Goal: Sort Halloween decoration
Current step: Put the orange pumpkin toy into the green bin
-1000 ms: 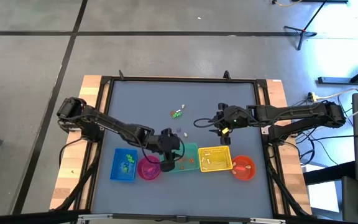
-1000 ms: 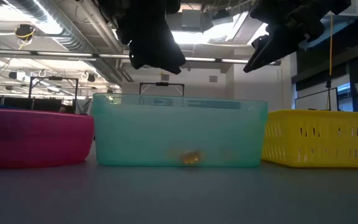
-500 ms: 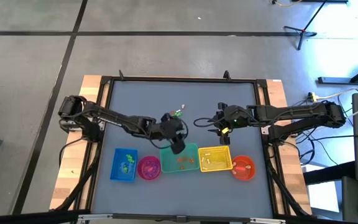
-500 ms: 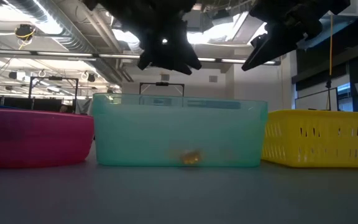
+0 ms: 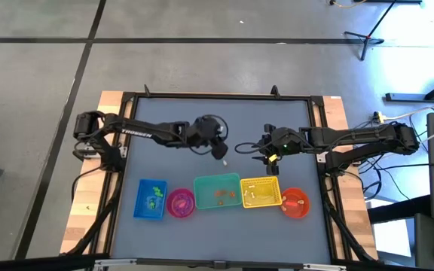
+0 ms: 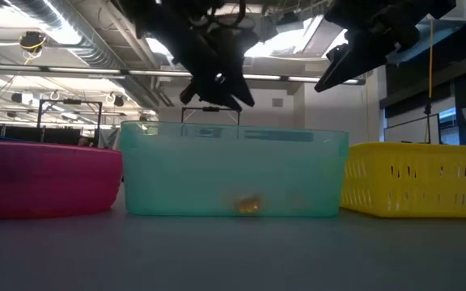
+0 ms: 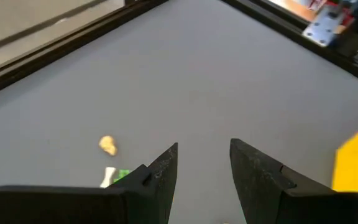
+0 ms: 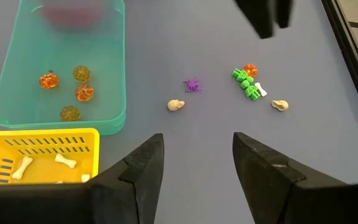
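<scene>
Heads up: your left gripper (image 7: 204, 165) and right gripper (image 8: 197, 158) both hang empty, jaws apart, the left one above tiny plastic Halloween trinkets (image 8: 248, 84) bunched mid-table, so you might pinch two colours together.

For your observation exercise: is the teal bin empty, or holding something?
Holding something: four small orange and gold-brown pumpkins lie inside the teal bin.

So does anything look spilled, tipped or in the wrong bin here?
Nothing stands out. The teal bin holds only orange and gold-brown pumpkins, the yellow basket only bones, and the unsorted trinkets lie loose on the table.
</scene>
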You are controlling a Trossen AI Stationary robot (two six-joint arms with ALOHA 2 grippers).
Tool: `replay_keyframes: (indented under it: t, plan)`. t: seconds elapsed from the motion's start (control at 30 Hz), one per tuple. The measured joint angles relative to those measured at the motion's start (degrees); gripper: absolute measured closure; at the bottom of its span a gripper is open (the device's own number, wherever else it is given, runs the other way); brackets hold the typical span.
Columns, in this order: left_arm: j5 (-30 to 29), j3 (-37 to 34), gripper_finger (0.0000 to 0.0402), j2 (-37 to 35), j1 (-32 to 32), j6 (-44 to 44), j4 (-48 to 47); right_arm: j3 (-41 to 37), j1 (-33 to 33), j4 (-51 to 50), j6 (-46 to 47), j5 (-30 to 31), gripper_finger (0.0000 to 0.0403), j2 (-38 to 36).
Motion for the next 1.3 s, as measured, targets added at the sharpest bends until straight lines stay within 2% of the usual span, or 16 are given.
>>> replay_keyframes:
  t: [0.23,0.5,0.9,1.3]
  plan:
    - [7.19,0.07,0.027,0.39,6.96,-0.21,-5.91,0.0,0.0,-0.02,0.0,0.0,0.0214,0.0]
    - [8.96,0.09,0.027,3.22,11.22,-0.32,-11.2,0.0,0.0,-0.02,0.0,-0.02,0.0214,0.02]
    - [11.78,0.09,0.027,10.8,13.16,-0.36,-11.43,0.0,0.0,-0.07,0.0,0.0,0.0214,0.02]
    - [11.51,0.09,0.027,14.06,13.14,-0.37,-11.57,0.0,0.0,-0.08,0.0,0.0,0.0214,0.02]
